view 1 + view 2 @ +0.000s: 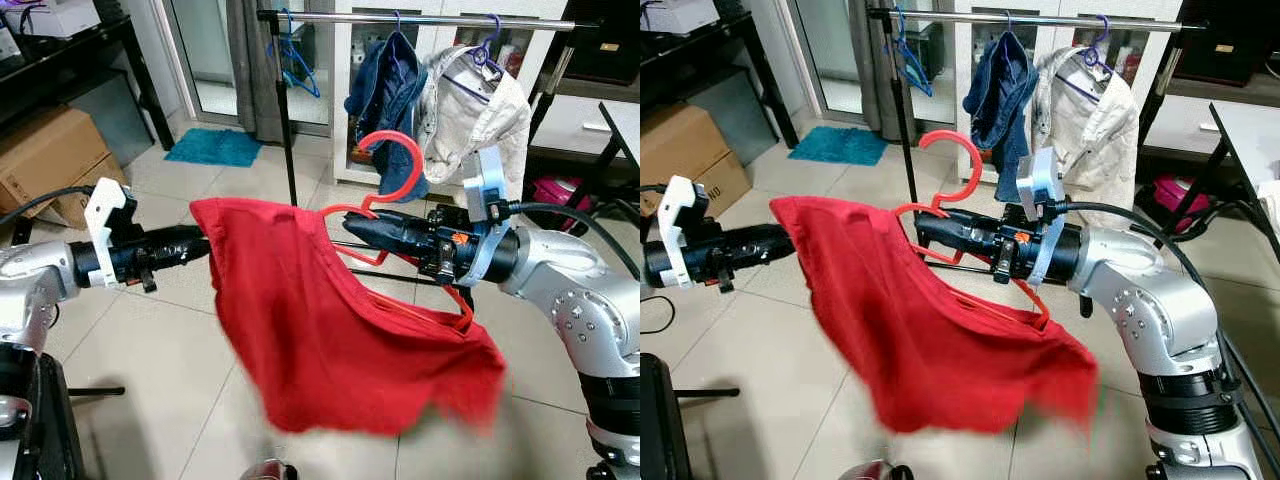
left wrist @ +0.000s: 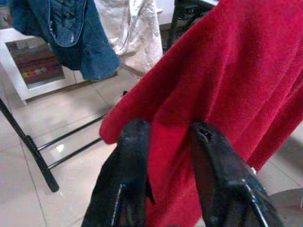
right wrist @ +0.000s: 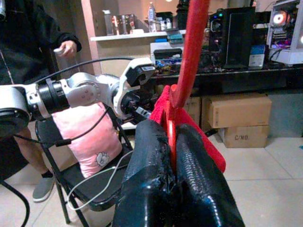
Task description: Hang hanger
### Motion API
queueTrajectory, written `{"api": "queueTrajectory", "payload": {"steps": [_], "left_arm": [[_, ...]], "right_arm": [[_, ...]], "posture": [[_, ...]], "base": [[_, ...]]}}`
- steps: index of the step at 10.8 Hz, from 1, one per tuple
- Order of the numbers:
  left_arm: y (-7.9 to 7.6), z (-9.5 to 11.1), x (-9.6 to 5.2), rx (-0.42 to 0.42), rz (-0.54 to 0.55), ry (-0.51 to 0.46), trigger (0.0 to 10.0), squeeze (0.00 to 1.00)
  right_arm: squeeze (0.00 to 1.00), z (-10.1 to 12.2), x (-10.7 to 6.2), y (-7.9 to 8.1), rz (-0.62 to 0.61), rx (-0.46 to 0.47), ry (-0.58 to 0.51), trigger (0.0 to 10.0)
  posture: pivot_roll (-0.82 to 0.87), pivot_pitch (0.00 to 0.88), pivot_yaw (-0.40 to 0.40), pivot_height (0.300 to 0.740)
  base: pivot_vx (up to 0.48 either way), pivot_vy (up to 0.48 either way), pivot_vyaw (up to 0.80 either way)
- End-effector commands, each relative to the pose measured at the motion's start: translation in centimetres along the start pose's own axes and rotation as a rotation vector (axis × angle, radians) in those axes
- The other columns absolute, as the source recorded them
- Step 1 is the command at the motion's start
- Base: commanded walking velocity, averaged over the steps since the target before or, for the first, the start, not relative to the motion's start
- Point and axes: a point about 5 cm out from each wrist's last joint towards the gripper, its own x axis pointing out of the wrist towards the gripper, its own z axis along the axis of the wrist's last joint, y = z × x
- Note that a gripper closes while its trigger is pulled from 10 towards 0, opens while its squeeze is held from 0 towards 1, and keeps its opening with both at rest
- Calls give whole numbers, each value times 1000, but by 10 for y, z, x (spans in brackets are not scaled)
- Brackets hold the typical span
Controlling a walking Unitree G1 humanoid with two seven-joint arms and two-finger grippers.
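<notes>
My right gripper (image 1: 352,228) is out in front at mid-frame, its fingers (image 3: 189,175) clamped on the neck of the red hanger (image 1: 398,170). Hook curls up toward 12 o'clock, well short of the rail (image 1: 420,18). Hanger held in the air, not on the rack.

Red garment (image 1: 340,330) drapes over the hanger and sags toward 6 o'clock, clear of the tiled floor (image 1: 150,330).

My left gripper (image 1: 200,243) comes in from 9 o'clock, fingers (image 2: 135,161) set on either side of a fold at the garment's upper corner. A gap remains between them; I cannot tell whether they pinch the cloth.

At 12 o'clock on the rail: blue hanger (image 1: 295,60), denim jacket (image 1: 385,90), pale jacket (image 1: 470,115) on a purple hanger (image 1: 485,50).

Cardboard box (image 1: 50,160) at 9 to 10 o'clock, teal mat (image 1: 213,147) beyond it.

Right wrist view: a person in dark clothing (image 3: 28,42) behind a folding chair (image 3: 90,184) with a pink cushion (image 3: 87,142).
</notes>
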Motion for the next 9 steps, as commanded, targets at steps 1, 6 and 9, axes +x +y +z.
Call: {"api": "queueTrajectory", "payload": {"steps": [1,6,9], "left_arm": [[2,3,1,23,4,11,0,0],[12,5,3,56,110,-21,0,0],[33,6,-5,82,377,-58,0,0]], "right_arm": [[0,6,2,6,33,-25,-17,10000],[0,7,1,7,41,-20,-17,10000],[0,7,1,7,35,-15,-21,10000]], "posture": [[-70,0,106,740],[-71,0,103,740],[-73,0,102,740]], "base": [[0,0,0],[0,0,0],[0,0,0]]}}
